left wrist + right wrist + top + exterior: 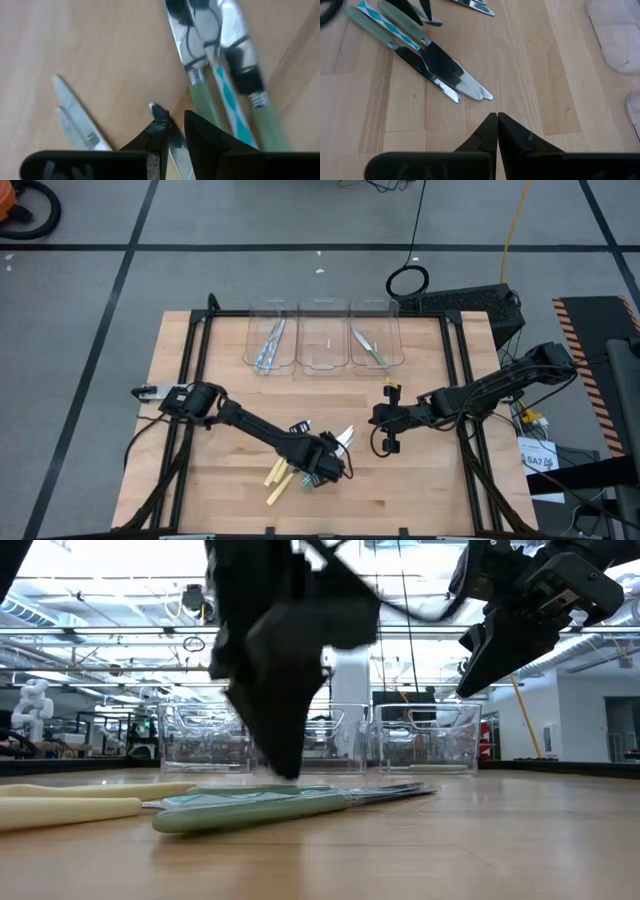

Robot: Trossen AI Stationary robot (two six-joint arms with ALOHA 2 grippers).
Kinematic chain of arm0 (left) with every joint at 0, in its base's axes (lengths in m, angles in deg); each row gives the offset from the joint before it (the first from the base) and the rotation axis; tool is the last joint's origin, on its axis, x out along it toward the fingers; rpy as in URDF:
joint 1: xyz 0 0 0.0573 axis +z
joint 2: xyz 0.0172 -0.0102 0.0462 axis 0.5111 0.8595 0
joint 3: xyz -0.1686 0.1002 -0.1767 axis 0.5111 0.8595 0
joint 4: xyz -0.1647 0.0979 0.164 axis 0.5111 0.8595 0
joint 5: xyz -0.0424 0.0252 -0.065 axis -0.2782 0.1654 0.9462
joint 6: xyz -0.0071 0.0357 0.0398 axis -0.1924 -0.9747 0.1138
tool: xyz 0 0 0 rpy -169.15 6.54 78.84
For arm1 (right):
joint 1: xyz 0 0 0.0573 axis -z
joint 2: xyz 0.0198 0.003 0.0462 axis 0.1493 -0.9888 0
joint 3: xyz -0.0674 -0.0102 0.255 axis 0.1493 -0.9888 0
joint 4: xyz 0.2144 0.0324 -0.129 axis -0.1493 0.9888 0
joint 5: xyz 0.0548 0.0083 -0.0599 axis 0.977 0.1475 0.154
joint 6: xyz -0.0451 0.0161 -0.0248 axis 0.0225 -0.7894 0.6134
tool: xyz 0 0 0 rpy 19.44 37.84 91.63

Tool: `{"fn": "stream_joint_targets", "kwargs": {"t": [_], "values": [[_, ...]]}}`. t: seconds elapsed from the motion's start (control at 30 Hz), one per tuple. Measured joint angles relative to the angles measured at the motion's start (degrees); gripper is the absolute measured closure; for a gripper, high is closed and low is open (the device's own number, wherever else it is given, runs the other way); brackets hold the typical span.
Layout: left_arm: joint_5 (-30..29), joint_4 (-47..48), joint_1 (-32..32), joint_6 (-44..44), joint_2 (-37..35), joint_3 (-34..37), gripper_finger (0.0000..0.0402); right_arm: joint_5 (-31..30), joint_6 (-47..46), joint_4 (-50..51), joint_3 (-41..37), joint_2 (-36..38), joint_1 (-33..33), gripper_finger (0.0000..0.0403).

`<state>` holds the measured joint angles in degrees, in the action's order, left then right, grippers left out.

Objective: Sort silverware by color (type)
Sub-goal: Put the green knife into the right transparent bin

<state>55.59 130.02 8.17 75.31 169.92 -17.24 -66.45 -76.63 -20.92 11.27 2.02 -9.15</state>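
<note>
The loose silverware lies on the wooden table (230,480) near its front. Two green-handled knives (202,100) and one with a teal-patterned handle (232,107) lie side by side. Pale yellow handles (277,480) lie beside them to the left. My left gripper (332,458) points steeply down over this pile. It is open by a narrow gap (175,120), with a silvery blade (177,152) showing in that gap. My right gripper (385,420) hangs shut (496,117) above bare table to the pile's right. Blue-handled pieces (270,345) lie in the left bin, and a green one (368,348) lies in the right bin. My left gripper's fingertips (159,114) stand on either side of a silvery blade (177,152) that lies on the table, coming from above. I cannot tell whether they touch it.
Three clear plastic bins (322,365) stand in a row at the table's far edge. Black frame rails (195,360) run along the left and right sides. Bare wood lies between the pile and the bins.
</note>
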Motion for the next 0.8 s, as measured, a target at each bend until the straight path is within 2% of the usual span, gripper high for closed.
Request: {"fn": "stream_joint_targets", "kwargs": {"t": [0.2, 0.8], "values": [[-1.24, 3.00, -1.80, -0.74, -0.09, -4.78, 0.0334, 0.10, -0.34, 0.04, 0.00, 0.00, 0.00, 0.0394], [-1.41, 2.99, -2.71, 2.23, 3.52, -4.30, 0.0334, 0.13, -0.66, 2.59, 0.00, 0.00, 0.00, 0.0394]]}}
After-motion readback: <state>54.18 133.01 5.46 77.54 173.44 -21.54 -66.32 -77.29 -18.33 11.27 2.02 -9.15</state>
